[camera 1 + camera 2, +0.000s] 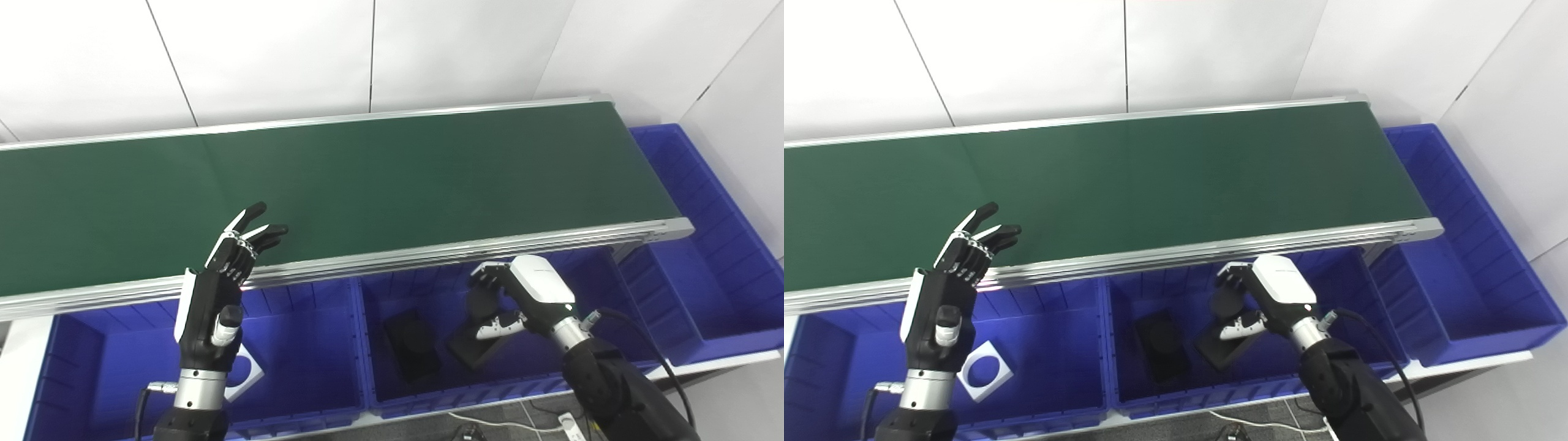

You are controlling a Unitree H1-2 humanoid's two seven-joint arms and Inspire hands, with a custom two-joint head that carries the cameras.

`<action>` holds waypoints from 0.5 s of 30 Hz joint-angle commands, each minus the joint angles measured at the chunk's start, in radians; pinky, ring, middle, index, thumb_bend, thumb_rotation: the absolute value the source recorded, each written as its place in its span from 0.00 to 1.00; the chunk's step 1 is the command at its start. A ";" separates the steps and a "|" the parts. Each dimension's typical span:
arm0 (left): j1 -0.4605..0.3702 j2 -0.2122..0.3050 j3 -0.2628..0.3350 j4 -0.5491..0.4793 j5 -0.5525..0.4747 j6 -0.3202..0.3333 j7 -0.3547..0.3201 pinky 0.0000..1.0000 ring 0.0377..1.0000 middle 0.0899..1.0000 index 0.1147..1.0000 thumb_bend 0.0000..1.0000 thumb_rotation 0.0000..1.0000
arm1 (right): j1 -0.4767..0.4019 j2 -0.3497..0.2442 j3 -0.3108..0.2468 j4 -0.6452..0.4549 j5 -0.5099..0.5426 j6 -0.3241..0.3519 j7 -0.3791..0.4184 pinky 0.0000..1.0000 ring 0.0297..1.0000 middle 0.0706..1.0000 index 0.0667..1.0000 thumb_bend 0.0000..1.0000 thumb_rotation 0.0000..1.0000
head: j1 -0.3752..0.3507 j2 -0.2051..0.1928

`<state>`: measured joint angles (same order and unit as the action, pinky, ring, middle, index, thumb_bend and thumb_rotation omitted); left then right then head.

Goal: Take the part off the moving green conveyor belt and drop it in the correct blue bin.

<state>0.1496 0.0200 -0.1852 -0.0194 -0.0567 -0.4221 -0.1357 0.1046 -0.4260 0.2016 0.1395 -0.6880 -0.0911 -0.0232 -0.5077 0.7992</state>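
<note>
Seemingly rigid and light, the flat black block part [1226, 346] hangs over the middle blue plastic bin [1127, 380], pinched at its upper edge by the right hand [1252, 300]. Slippery faces favour edge grips. The left hand [946, 288] holds nothing, fingers spread, above the dark green conveyor belt [1151, 177].

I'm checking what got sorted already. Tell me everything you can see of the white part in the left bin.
The white part is a flat square plate with a large round hole through its middle, so it reads as a frame. It looks like matte white plastic. It lies flat on the floor of the left bin, turned cornerwise to the walls, near the front. Nothing touches it; the left robot hand hangs above, partly hiding it in the left eye view.
</note>
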 commanded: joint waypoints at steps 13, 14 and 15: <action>-0.005 0.001 0.005 -0.026 -0.007 -0.032 -0.012 0.76 0.75 0.69 0.83 0.91 0.90 | 0.003 -0.014 -0.025 -0.043 0.008 0.029 0.020 0.59 0.75 0.81 0.75 1.00 0.35 | 0.002 -0.014; -0.005 0.002 0.005 -0.025 -0.009 -0.034 -0.013 0.77 0.76 0.69 0.83 0.91 0.90 | 0.005 -0.013 -0.025 -0.049 0.008 0.029 0.019 0.59 0.75 0.81 0.75 1.00 0.35 | 0.002 -0.013; -0.005 0.003 0.005 -0.025 -0.010 -0.034 -0.014 0.77 0.76 0.69 0.83 0.91 0.90 | 0.007 -0.012 -0.026 -0.052 0.008 0.029 0.019 0.58 0.74 0.80 0.75 1.00 0.35 | 0.002 -0.013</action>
<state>0.1504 0.0208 -0.1818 -0.0191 -0.0572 -0.4223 -0.1368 0.1140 -0.4258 0.1905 0.1275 -0.6858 -0.0699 0.0115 -0.5062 0.7854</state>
